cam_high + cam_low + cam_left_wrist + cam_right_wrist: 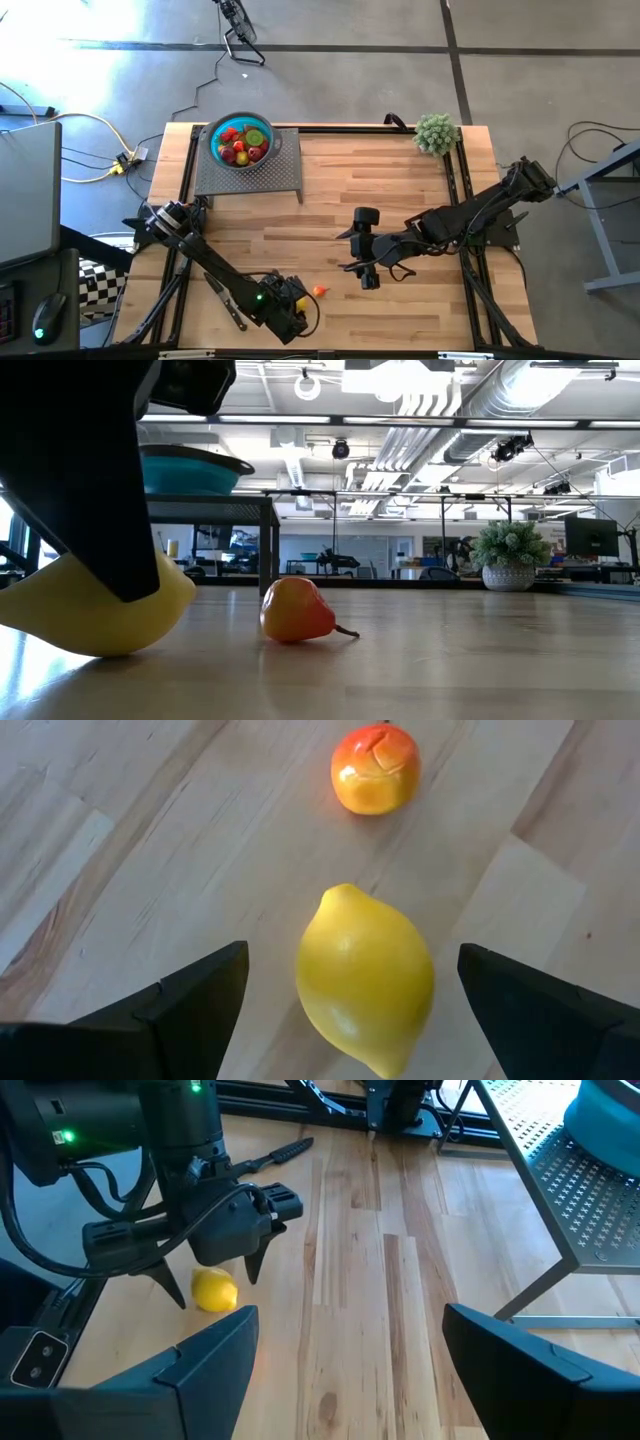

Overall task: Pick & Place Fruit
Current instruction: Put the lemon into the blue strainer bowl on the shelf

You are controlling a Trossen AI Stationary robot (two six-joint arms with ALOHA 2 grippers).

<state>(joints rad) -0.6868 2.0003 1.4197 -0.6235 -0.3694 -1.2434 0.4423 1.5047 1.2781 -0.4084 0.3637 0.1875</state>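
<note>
A yellow lemon (pixel 365 980) lies on the wooden table near its front edge. My left gripper (pixel 351 948) is open, tilted down over the lemon, with one finger on either side and a gap to each. An orange-red fruit (pixel 375 768) lies just beyond the lemon (pixel 100 610), toward the table's right (pixel 320 291). Several more fruits fill the teal bowl (pixel 242 142), which stands on a grey perforated stand (pixel 250 175) at the far left. My right gripper (pixel 367 280) hovers open above the table's middle, with nothing between its fingers.
A black-handled knife (pixel 225 300) lies on the table near the front edge, to the left of my left gripper. A fuzzy green plant ball (pixel 436 132) stands at the far right corner. Bare wood stretches between the stand and the two grippers.
</note>
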